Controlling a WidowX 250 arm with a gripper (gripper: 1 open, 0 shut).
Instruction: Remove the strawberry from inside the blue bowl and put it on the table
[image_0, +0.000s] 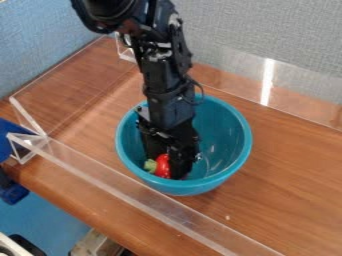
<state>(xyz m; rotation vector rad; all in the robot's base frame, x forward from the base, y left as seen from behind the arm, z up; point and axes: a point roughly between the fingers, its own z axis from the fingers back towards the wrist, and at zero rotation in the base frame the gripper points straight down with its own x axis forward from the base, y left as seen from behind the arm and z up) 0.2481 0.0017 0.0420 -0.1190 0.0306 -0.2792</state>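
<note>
The blue bowl (230, 140) stands on the wood-grain table (94, 95) near its front barrier. My black gripper (166, 164) points straight down into the bowl, low against its near-left inner side. Between the black fingers sits the small red strawberry (163, 166), and the jaws are shut on it. The strawberry is still down inside the bowl, close to the bottom. The arm rises from the bowl toward the upper left of the view and hides part of the bowl's back wall.
A clear acrylic wall (107, 175) runs along the table's front edge, with a triangular bracket (24, 145) at its left end. More clear panels (274, 78) stand along the back right. Bare tabletop lies to the left and right of the bowl.
</note>
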